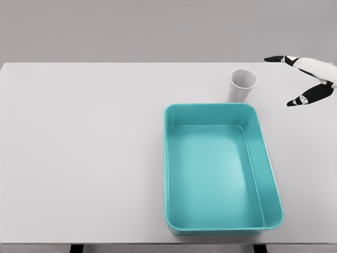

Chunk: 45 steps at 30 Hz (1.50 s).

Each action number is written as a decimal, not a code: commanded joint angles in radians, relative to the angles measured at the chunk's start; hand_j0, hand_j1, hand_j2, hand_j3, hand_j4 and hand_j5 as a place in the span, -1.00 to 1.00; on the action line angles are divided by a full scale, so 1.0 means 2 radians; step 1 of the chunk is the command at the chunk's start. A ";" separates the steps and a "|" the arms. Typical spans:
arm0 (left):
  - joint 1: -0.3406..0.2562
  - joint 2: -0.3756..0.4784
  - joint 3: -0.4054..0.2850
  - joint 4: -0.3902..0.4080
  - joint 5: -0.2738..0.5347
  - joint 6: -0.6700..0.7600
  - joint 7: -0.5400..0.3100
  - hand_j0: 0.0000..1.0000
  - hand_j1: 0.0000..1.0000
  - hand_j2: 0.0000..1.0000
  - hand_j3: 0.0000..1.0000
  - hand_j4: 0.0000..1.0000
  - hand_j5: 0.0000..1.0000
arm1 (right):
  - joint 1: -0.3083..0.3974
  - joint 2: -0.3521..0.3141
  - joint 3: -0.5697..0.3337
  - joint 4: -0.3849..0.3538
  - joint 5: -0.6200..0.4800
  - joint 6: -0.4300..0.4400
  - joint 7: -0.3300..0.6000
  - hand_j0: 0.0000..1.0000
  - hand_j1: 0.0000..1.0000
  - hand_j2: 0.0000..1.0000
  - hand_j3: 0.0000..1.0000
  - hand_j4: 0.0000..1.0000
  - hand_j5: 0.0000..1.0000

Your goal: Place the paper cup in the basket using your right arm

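One white paper cup (243,85) stands upright on the pale tabletop (79,158) in the head view, just beyond the far right corner of the teal basket (171,174), which holds nothing. To the cup's right, well clear of it, the right hand (308,80) enters from the picture's edge with its black-tipped fingers (278,59) spread apart, grasping nothing.

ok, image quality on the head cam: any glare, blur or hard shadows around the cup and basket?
Head view: flat, even lighting, no glare on the table; the cup and basket are sharp with only faint soft shading inside, no hard cast shadows; the right hand is cropped by the frame's right edge, fingers spread and in focus; no visible distortion.
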 commanded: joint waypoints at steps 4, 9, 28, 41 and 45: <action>0.000 0.000 0.000 0.000 0.000 0.000 0.000 1.00 1.00 1.00 1.00 1.00 1.00 | 0.001 0.002 -0.006 0.002 -0.005 0.002 -0.001 1.00 1.00 1.00 1.00 1.00 1.00; 0.000 0.000 0.000 0.000 0.000 0.000 0.000 1.00 1.00 1.00 1.00 1.00 1.00 | -0.001 0.065 -0.010 0.131 -0.196 0.060 0.016 1.00 1.00 1.00 1.00 1.00 1.00; 0.000 0.000 0.000 0.000 0.000 0.000 0.000 1.00 1.00 1.00 1.00 1.00 1.00 | -0.024 0.173 -0.006 0.241 -0.205 0.077 0.016 1.00 1.00 1.00 1.00 1.00 1.00; 0.000 0.000 0.000 0.000 0.000 0.000 0.000 1.00 1.00 1.00 1.00 1.00 1.00 | -0.042 0.193 -0.010 0.289 -0.199 0.070 0.016 1.00 1.00 1.00 1.00 1.00 1.00; 0.000 0.000 0.000 0.000 0.000 0.000 0.000 1.00 1.00 1.00 1.00 1.00 1.00 | -0.048 0.197 -0.010 0.297 -0.199 0.070 0.016 1.00 1.00 1.00 1.00 1.00 1.00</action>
